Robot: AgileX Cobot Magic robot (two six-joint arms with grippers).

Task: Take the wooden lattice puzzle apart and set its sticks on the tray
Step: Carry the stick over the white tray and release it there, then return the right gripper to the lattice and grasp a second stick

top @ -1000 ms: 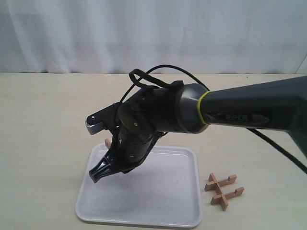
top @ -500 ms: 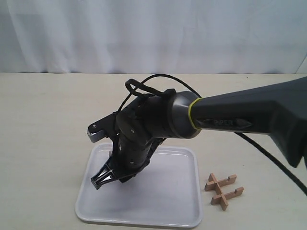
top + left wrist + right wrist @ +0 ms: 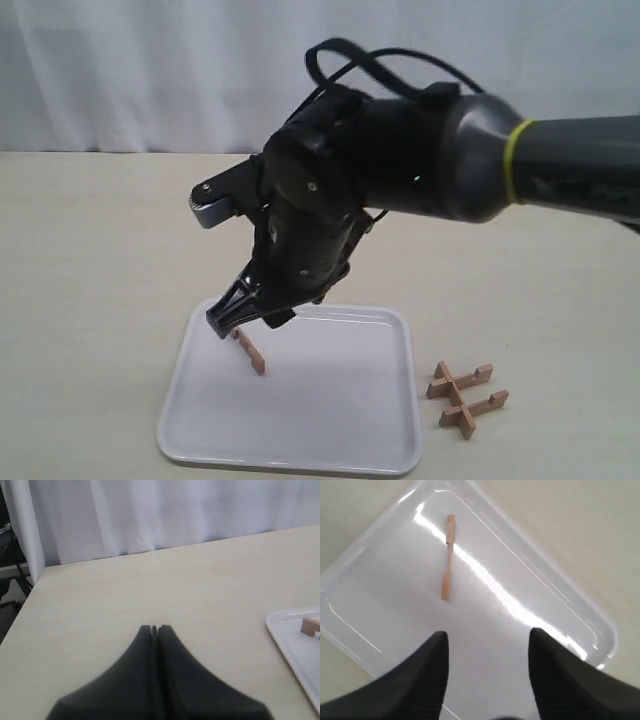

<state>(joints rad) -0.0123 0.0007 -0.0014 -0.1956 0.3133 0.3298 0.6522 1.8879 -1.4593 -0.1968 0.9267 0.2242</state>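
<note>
The white tray (image 3: 330, 455) lies at the near edge of the table, with one loose stick (image 3: 250, 352) on its left part. My right gripper (image 3: 248, 320) hangs open just above that stick, nothing between its fingers. In the right wrist view the stick (image 3: 448, 557) lies flat on the tray (image 3: 385, 630), beyond my open right gripper (image 3: 487, 636). What is left of the wooden lattice puzzle (image 3: 467, 392), three joined sticks, sits on the table right of the tray. My left gripper (image 3: 155, 628) is shut and empty over bare table; a tray (image 3: 292, 642) corner and a stick (image 3: 311, 626) end show nearby.
A white curtain (image 3: 150, 70) closes off the far side of the table. My right arm (image 3: 420, 170) reaches in from the right and hides part of the tray's far rim. The table's corner (image 3: 42, 572) shows in the left wrist view.
My right gripper was low over the tray and has risen and opened. A stick now lies loose on the tray under it. The remaining puzzle has not moved.
</note>
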